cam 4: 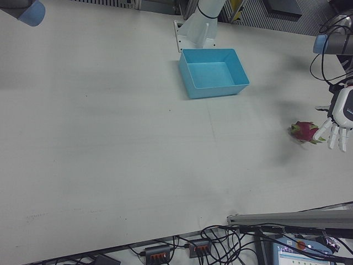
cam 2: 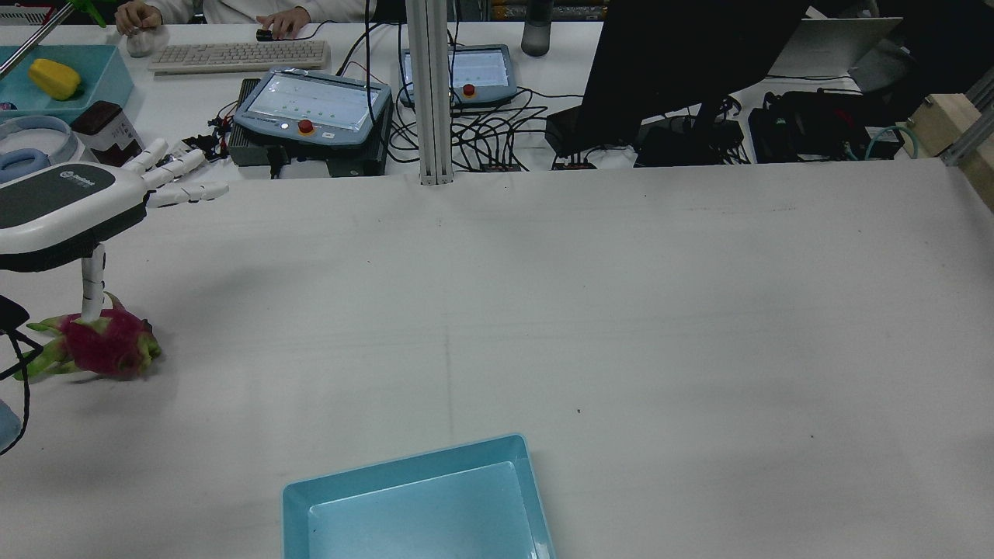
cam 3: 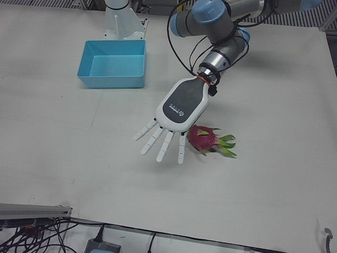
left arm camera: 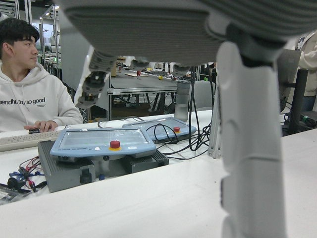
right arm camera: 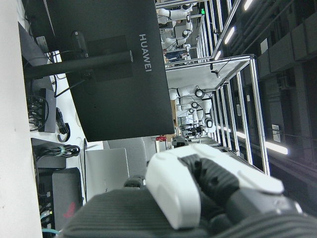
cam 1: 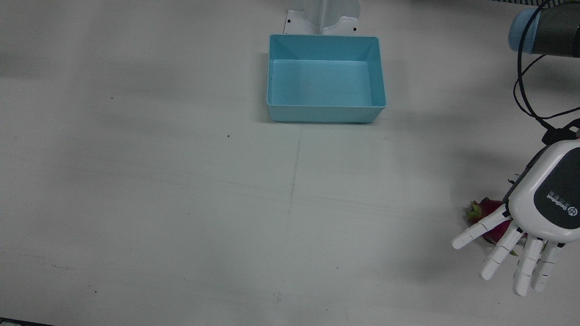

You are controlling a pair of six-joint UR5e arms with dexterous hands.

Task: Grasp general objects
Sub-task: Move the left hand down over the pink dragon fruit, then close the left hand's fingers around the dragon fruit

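Observation:
A pink dragon fruit (cam 1: 480, 212) with green scales lies on the white table at its left-arm side; it also shows in the rear view (cam 2: 109, 345), the left-front view (cam 3: 202, 138) and the right-front view (cam 4: 303, 131). My left hand (cam 1: 539, 203) hovers palm down just above it, open, fingers spread past the fruit (cam 3: 176, 108). In the rear view the thumb (cam 2: 93, 283) points down onto the fruit's top. It holds nothing. My right hand (right arm camera: 198, 193) shows only partly in its own view; its fingers are hidden.
An empty light-blue bin (cam 1: 321, 113) stands mid-table near the pedestals, also in the rear view (cam 2: 404, 463). Beyond the table's far edge are teach pendants (cam 2: 311, 105), a post (cam 2: 431, 93), a monitor (cam 2: 683, 62) and cables. A black cable (cam 1: 525, 90) hangs by the left arm.

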